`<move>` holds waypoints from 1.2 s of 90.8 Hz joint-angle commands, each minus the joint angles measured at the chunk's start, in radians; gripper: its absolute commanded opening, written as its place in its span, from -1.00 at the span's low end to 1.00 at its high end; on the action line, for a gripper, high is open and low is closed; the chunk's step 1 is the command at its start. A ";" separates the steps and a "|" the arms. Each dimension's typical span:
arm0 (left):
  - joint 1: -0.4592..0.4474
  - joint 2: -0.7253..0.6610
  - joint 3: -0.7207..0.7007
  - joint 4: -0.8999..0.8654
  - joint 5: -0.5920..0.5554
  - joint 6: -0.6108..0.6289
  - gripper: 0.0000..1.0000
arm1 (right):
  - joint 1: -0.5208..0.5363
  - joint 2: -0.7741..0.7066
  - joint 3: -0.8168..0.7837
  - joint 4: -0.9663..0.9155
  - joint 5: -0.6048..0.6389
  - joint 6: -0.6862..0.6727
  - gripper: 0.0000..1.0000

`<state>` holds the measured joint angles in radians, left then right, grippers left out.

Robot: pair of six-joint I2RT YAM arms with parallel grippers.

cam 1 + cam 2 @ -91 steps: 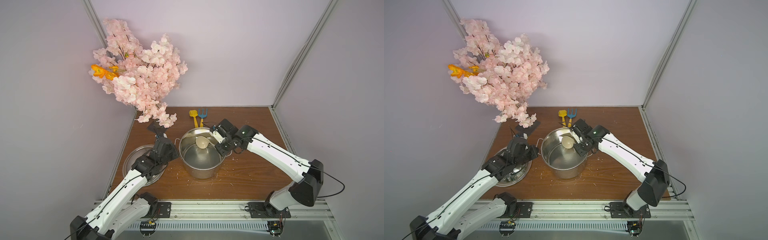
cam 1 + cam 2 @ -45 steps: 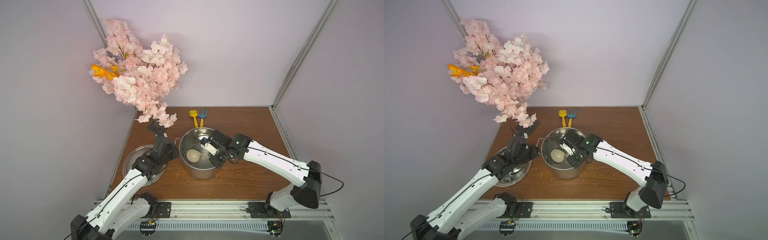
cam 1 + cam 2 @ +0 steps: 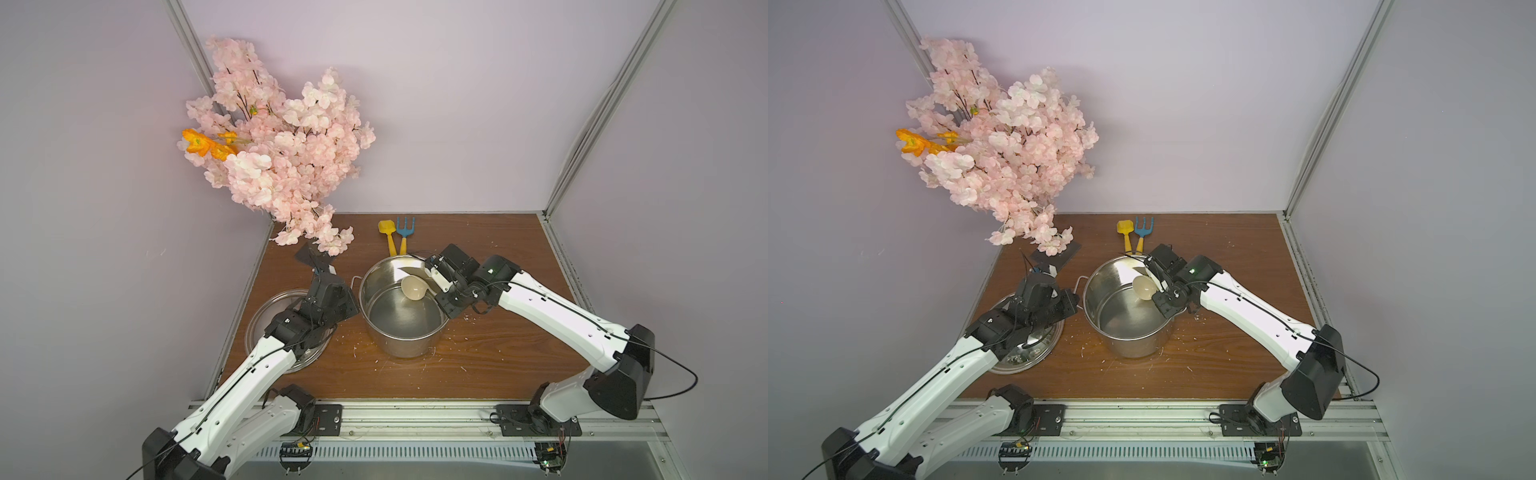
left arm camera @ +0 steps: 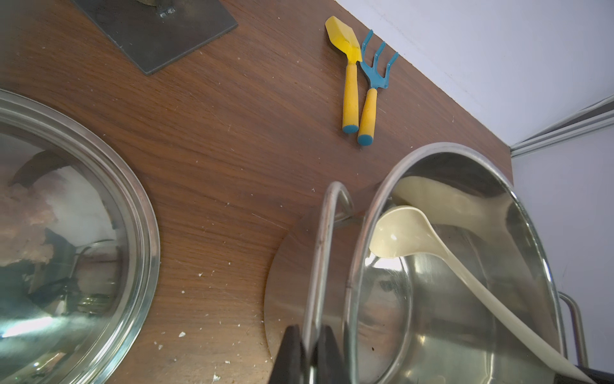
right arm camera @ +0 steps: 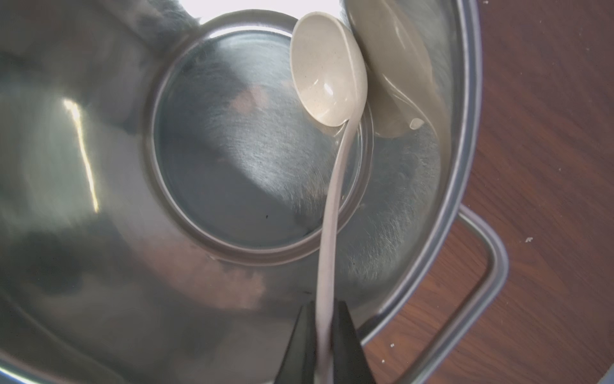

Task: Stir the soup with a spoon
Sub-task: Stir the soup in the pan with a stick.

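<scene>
Ladle [image 5: 329, 76] is pinched by its stem in the right gripper [image 5: 324, 320], bowl inside the stockpot [image 3: 401, 347] beside the wall — the wire handle [image 4: 327, 232] is clamped by the left gripper [image 4: 309, 335].

The right gripper [image 3: 1162, 291] is holding the cream ladle [image 3: 1144, 288] inside the steel pot [image 3: 1133, 347], while the left gripper [image 3: 1074, 298] is sitting at the pot's left side.

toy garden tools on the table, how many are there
2: a yellow shovel and a blue rake, side by side at the back, just behind the pot. No others show.
</scene>
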<state>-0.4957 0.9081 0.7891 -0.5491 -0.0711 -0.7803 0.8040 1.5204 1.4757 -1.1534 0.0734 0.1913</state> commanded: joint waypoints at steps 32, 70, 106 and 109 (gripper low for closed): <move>0.008 0.034 0.001 -0.046 0.006 0.024 -1.00 | 0.146 0.066 0.075 0.027 -0.084 -0.019 -1.00; 0.008 0.045 0.019 -0.045 0.013 0.024 -1.00 | 0.006 -0.075 -0.075 -0.003 0.014 -0.008 -1.00; 0.009 0.056 0.013 -0.045 0.018 0.025 -1.00 | 0.074 0.134 0.142 0.008 -0.076 -0.038 -1.00; 0.008 0.058 0.012 -0.045 0.019 0.024 -1.00 | 0.090 0.140 0.148 0.008 -0.082 -0.035 -1.00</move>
<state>-0.4953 0.9440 0.8043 -0.5381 -0.0662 -0.7723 0.8394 1.6466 1.5818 -1.1484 0.0284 0.1642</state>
